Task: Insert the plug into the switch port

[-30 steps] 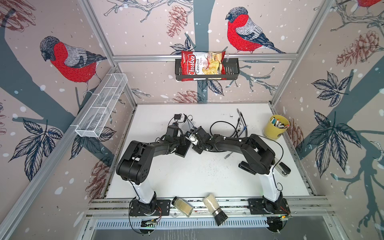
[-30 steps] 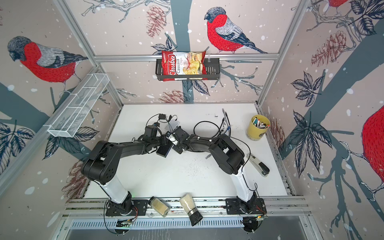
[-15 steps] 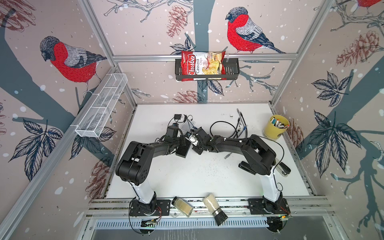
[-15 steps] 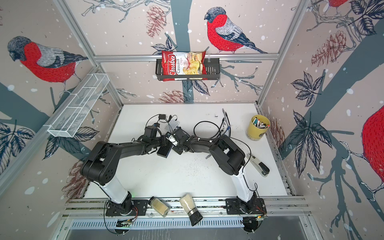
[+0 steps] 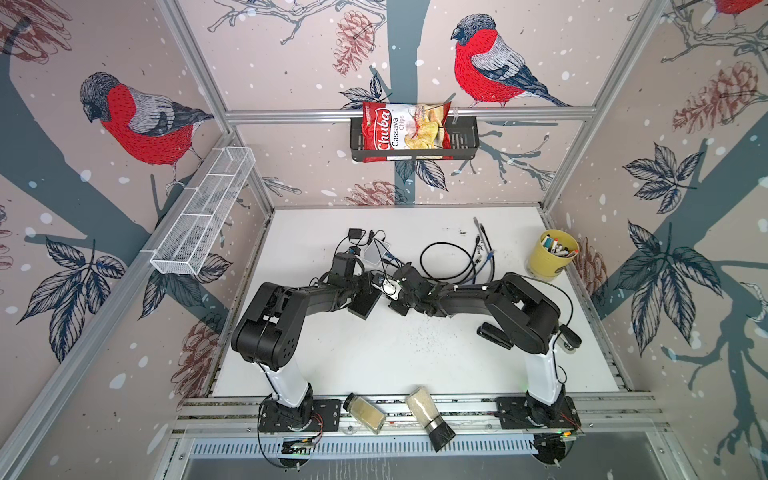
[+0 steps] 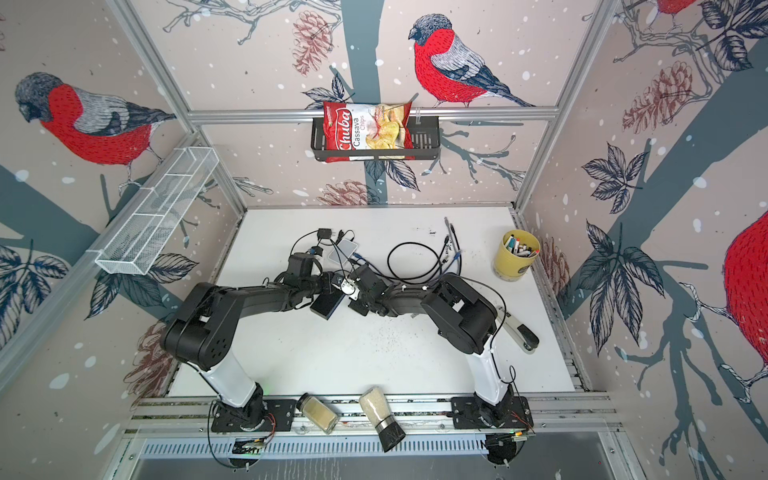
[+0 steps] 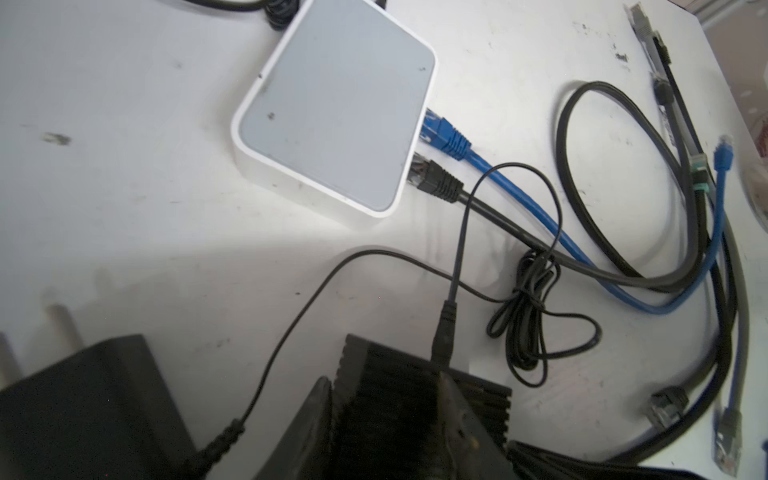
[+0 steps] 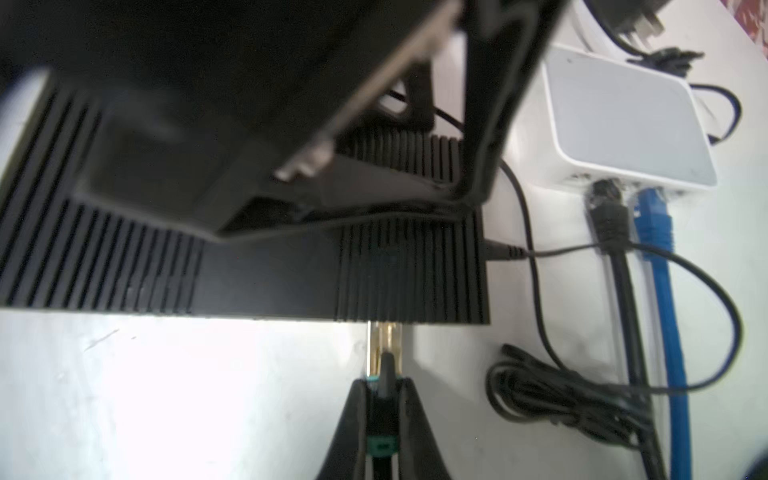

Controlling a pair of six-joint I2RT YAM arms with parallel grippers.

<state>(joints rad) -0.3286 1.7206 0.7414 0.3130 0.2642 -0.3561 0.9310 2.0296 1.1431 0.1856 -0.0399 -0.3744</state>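
The switch [image 8: 266, 282] is a black ribbed box, seen in both top views [image 5: 365, 301] [image 6: 328, 306] at mid table. My left gripper [image 7: 386, 415] is shut on the switch [image 7: 419, 386], one finger on each side. A thin black power lead [image 7: 444, 328] runs into its far face. My right gripper [image 8: 383, 390] is shut on the plug [image 8: 384, 349], a clear connector with a green boot. The plug's front end meets the switch's near side face, and I cannot see how deep it sits. The two grippers face each other [image 5: 370, 286] [image 5: 397, 291].
A white network box [image 7: 336, 108] lies just beyond, with a blue cable [image 7: 446, 137] and a black cable [image 7: 436, 185] plugged in. Loose cables [image 5: 457, 262] coil to the right. A yellow pen cup [image 5: 555, 253], a stapler [image 6: 519, 328] and two jars [image 5: 365, 413] [image 5: 428, 415] stand around.
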